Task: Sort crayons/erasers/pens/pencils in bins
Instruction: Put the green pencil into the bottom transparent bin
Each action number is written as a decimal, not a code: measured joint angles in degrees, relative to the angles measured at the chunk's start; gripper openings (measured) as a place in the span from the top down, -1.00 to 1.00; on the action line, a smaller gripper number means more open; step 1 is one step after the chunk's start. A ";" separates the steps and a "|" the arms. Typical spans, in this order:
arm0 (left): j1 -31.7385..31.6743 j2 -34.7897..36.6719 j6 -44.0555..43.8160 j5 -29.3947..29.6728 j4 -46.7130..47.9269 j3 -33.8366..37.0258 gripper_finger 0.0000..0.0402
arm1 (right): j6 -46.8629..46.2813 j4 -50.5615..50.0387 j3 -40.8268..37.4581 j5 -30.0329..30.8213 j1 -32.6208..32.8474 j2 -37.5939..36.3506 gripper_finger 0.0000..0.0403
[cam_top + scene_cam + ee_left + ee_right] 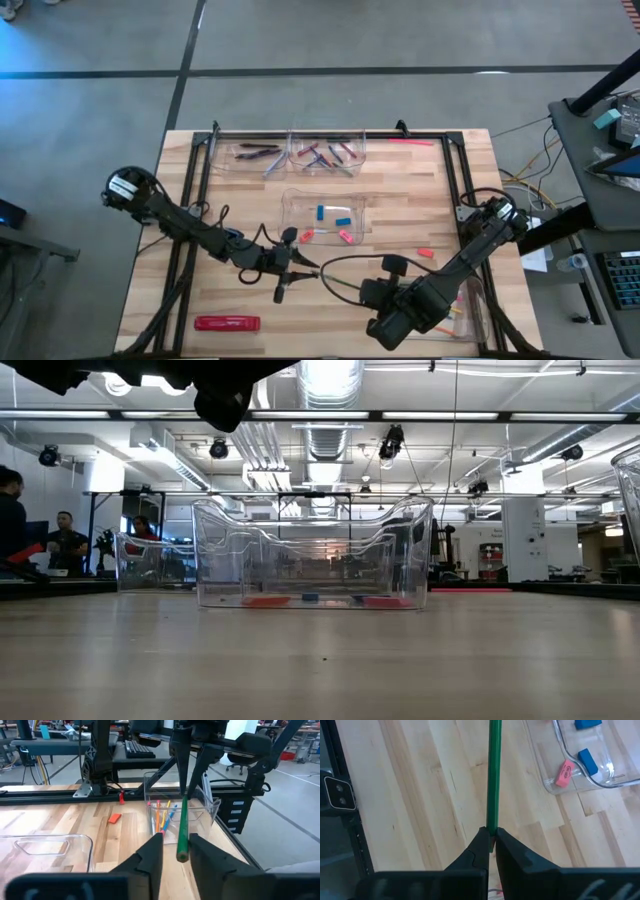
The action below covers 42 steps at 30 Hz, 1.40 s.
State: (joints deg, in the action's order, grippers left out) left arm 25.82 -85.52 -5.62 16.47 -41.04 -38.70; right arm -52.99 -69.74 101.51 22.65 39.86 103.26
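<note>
A long green pencil (494, 775) is held by my right gripper (491, 837), which is shut on it above the table's near middle (362, 290). Its free end (182, 855) reaches between the fingers of my left gripper (176, 852), which is open; the fingers stand on either side without touching it. Four clear bins are on the table: one with pens (255, 152) and one with crayons (328, 150) at the far edge, one with erasers (325, 215) in the middle, and one with pencils (167, 815) at the near right. My right gripper pinches the green pencil near one end (493, 831) between its two fingertips. The fingers point mostly down, across the pencil, which sticks out sideways from them toward the left gripper. The pencil is lifted clear of the table.
A loose red eraser (425, 253) lies on the table right of the eraser bin. A long red flat pack (227, 322) lies at the near left. A thin red stick (410, 142) lies at the far right. A black frame (450, 180) borders the wooden top.
</note>
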 joint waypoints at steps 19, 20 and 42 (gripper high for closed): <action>0.04 0.02 0.28 -0.61 -0.13 -0.07 0.93 | 0.48 -0.34 -0.04 0.01 -0.04 0.00 0.94; 0.04 0.02 0.30 -0.59 -0.13 -0.07 0.93 | 0.48 -0.34 -0.04 0.03 -0.04 0.00 0.94; -0.02 0.06 0.39 0.30 -0.96 -0.15 0.93 | 0.01 -1.67 2.13 1.82 0.89 -2.16 0.19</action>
State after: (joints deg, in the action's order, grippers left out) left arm 25.80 -85.45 -5.23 16.77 -42.00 -38.85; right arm -52.99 -71.42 103.64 24.46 40.74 101.10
